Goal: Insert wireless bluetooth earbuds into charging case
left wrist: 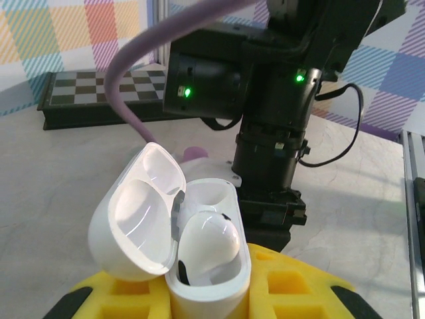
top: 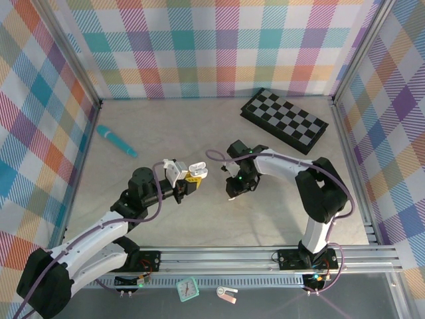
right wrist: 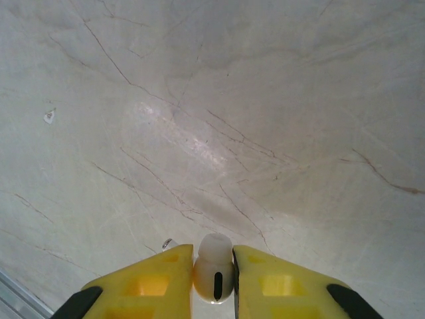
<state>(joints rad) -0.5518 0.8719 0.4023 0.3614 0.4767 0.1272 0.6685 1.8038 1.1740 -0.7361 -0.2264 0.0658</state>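
Now, left tool (top: 188, 182) clamped on open charging case (left wrist: 216, 296), right tool (right wrist: 212, 282) narrowly pinching white earbud (right wrist: 214, 252).

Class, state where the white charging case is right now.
Top view, centre of the table: the charging case, lid open, sits clamped in the jaws of the left gripper, with the right gripper just to its right.

The charging case (left wrist: 212, 286) is white and pebble-shaped, and stands upright, clamped in the left gripper (left wrist: 207, 302). Its lid (left wrist: 143, 212) is open, tilted back toward 10 o'clock. The seated earbud (left wrist: 211, 246), glossy white, rests in the case well. The second earbud (right wrist: 214, 266), white with a black slot, is pinched in the right gripper (right wrist: 212, 282), with its rounded tip at 12 o'clock.
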